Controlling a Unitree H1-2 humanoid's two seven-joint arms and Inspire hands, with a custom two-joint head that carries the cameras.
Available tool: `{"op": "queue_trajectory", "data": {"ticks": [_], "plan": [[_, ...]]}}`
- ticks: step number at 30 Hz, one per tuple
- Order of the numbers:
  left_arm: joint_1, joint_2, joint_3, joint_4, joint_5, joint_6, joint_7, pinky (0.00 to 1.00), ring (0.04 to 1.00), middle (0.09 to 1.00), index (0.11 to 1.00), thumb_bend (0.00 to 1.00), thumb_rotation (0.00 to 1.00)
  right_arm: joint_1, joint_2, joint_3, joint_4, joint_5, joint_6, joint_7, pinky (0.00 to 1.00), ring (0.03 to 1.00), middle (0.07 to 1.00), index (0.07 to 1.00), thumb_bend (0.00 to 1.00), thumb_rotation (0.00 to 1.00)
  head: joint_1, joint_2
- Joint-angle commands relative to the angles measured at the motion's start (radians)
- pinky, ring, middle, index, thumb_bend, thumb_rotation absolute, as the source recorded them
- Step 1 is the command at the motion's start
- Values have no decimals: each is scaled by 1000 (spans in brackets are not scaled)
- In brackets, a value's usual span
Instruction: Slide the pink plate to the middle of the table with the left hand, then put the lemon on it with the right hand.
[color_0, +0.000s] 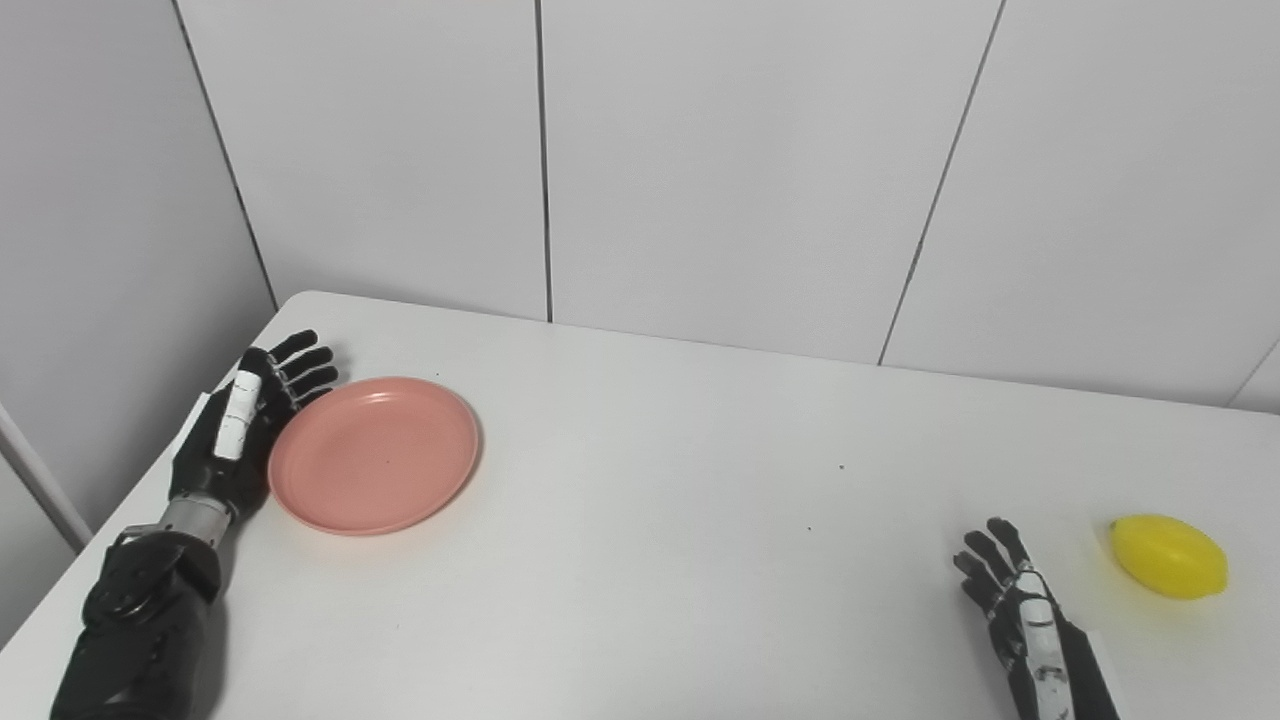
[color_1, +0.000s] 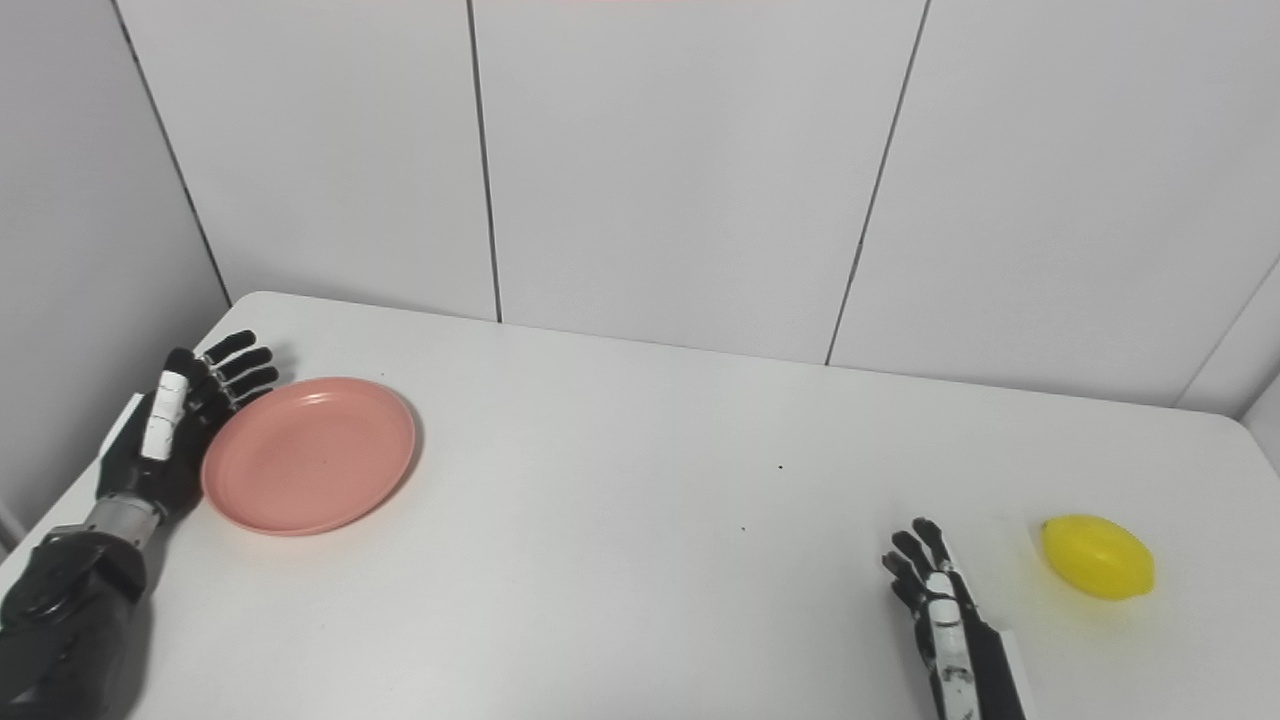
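Pink plate (color_0: 373, 455) at left of frame on white bench (color_0: 660, 520), left robot hand (color_0: 240, 425) spread against its left rim, lemon (color_0: 1168, 556) lower right, right robot hand (color_0: 1015, 610) spread beside it, apart.

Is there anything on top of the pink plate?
No, the pink plate is bare, with only the white table beneath it. The lemon lies far off, beside the right hand.

plate (color_0: 373, 455): plain pink | lemon (color_0: 1168, 556): bright yellow | table (color_0: 680, 480): white, few dark specks | left hand (color_0: 245, 420): black, white thumb | right hand (color_0: 1020, 610): black, white thumb | wall: pale grey, dark seams
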Motion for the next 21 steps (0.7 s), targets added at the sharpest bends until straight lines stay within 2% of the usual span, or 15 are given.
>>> {"op": "queue_trajectory", "data": {"ticks": [1, 15, 18, 21], "plan": [[0, -1, -7, -67, 12, 26, 26, 783, 794, 786, 763, 901, 809, 23, 17, 24, 6, 1, 49, 14, 931, 893, 906, 931, 556, 1000, 1, 1], [52, -37, -30, -274, 20, 186, 95, 827, 826, 802, 788, 865, 847, 19, 12, 33, 14, 7, 41, 15, 938, 897, 911, 935, 575, 1000, -5, 2], [64, -58, -30, -325, 29, 222, 129, 864, 832, 808, 775, 884, 850, 17, 13, 36, 16, 4, 41, 12, 934, 895, 908, 929, 579, 1000, -7, 0], [69, -81, -24, -358, 30, 255, 169, 915, 847, 823, 807, 905, 859, 15, 15, 37, 18, 5, 42, 12, 936, 894, 906, 928, 582, 1000, -10, 0]]}}
